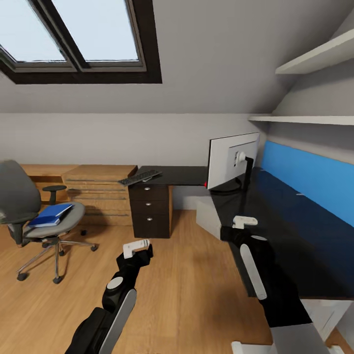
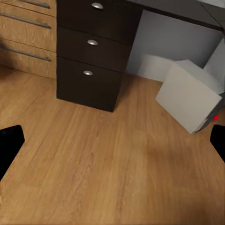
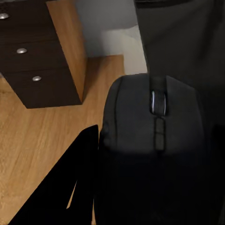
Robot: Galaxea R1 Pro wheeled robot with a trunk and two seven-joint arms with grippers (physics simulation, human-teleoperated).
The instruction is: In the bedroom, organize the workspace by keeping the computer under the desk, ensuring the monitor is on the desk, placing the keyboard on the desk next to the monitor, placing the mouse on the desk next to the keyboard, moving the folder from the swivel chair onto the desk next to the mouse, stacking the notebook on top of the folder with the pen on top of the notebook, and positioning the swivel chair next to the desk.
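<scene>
Sloped grey ceiling with a skylight [image 1: 78,34] covers the bedroom, above an oak plank floor [image 1: 187,295]. Along the right wall runs the desk [image 1: 295,236], its glossy black top backed by a bright blue panel [image 1: 314,179], with two white shelves [image 1: 314,59] above it. The monitor [image 1: 232,160] stands upright on the desk near the corner where the top turns toward the far wall, its back facing the camera. On the far wing of the desk the keyboard [image 1: 140,177] lies at the outer end, above the black three-drawer cabinet [image 1: 150,209]. The computer [image 1: 209,216] sits on the floor under the desk, beside that cabinet; the left wrist view shows it tilted as a pale box [image 2: 190,96]. A light-wood drawer chest [image 1: 98,191] stands left of the cabinet.

The swivel chair [image 1: 29,211] is well apart from the desk, at the left, and the folder [image 1: 49,215] lies on its seat.

The right gripper [image 1: 244,221] hangs at the near front edge of the desk, its jaws clamped on the mouse [image 3: 154,154], which looms large in the right wrist view with its scroll wheel visible. The left gripper [image 1: 136,247] hovers over bare floor, jaws spread wide and empty, its dark fingertips [image 2: 9,145] at the sides of its wrist view.
</scene>
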